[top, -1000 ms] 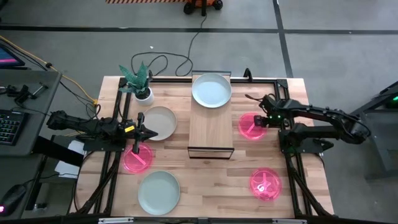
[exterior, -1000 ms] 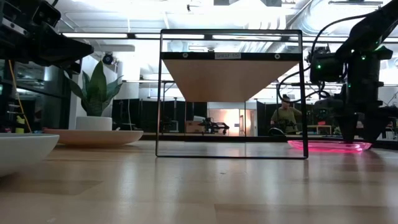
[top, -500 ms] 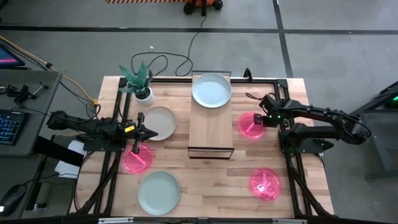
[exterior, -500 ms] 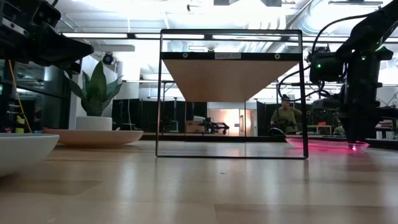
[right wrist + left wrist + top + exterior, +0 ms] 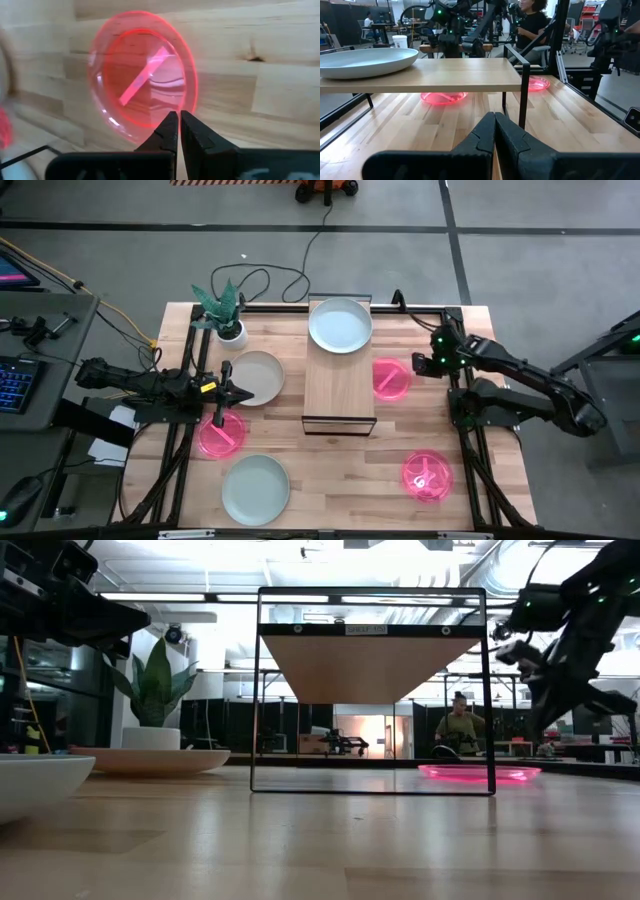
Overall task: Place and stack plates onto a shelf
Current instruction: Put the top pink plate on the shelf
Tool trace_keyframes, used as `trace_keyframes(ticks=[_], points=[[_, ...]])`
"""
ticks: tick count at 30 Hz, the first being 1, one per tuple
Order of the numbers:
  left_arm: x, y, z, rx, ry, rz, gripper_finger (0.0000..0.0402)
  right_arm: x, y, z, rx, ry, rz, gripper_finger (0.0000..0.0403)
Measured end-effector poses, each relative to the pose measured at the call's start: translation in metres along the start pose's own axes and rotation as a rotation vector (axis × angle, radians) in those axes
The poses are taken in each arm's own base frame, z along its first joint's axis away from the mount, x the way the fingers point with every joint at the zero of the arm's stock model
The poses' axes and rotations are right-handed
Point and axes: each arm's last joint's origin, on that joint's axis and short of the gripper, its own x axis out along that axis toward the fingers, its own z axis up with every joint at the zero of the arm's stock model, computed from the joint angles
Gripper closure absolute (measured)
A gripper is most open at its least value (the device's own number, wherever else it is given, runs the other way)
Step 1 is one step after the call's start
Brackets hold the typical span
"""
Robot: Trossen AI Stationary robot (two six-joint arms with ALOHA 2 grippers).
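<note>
My right gripper (image 5: pixel 418 365) is shut on nothing, above and to the right of a translucent pink plate (image 5: pixel 391 377), which sits just right of the shelf (image 5: pixel 340 390). The shelf is a light-wood board on a black frame, with a pale plate (image 5: pixel 340 325) on its far end. My left gripper (image 5: pixel 232 393) is shut on nothing and hovers at the table's left, between a pale plate (image 5: pixel 257 377) and a pink plate (image 5: pixel 220 434). Another pale plate (image 5: pixel 255 488) and another pink plate (image 5: pixel 427 476) lie near the front edge. My right gripper has its two shut fingers clear of the pink plate, on the side away from the shelf. The fingers slant down at it from the table's right. In the low view the plate (image 5: pixel 480 773) lies level on the tabletop.
A small white pot with a green plant (image 5: pixel 226 320) stands at the far left corner. Black cables run along the far edge. The shelf's thin black legs (image 5: pixel 490 740) stand beside the pink plate. People show in the room beyond the table.
My right gripper has risen clear of the pink plate and shut on nothing, and its wrist has tipped. The plate has gone toward the table's left, closer to the shelf, staying level.
</note>
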Motion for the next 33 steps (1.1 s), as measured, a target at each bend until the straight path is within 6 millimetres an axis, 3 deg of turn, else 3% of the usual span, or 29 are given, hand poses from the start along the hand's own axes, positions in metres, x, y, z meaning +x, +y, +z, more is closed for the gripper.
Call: trace_keyframes(ticks=[7, 13, 20, 25, 33], points=[[0.000, 0.000, 0.000, 0.000, 0.000, 0.000, 0.0401, -0.007, -0.008, -0.007, 0.039, -0.009, -0.056, 0.0403], [0.000, 0.000, 0.000, 0.000, 0.000, 0.000, 0.0401, 0.004, -0.004, -0.009, 0.060, -0.088, -0.039, 0.0399], [0.000, 0.000, 0.000, 0.000, 0.000, 0.000, 0.0401, 0.031, -0.008, -0.012, 0.095, -0.201, 0.065, 0.0329], [0.000, 0.000, 0.000, 0.000, 0.000, 0.000, 0.0401, 0.051, -0.022, -0.019, 0.072, -0.246, 0.086, 0.0272], [0.000, 0.000, 0.000, 0.000, 0.000, 0.000, 0.0401, 0.063, -0.029, -0.024, 0.039, -0.339, 0.119, 0.0250]])
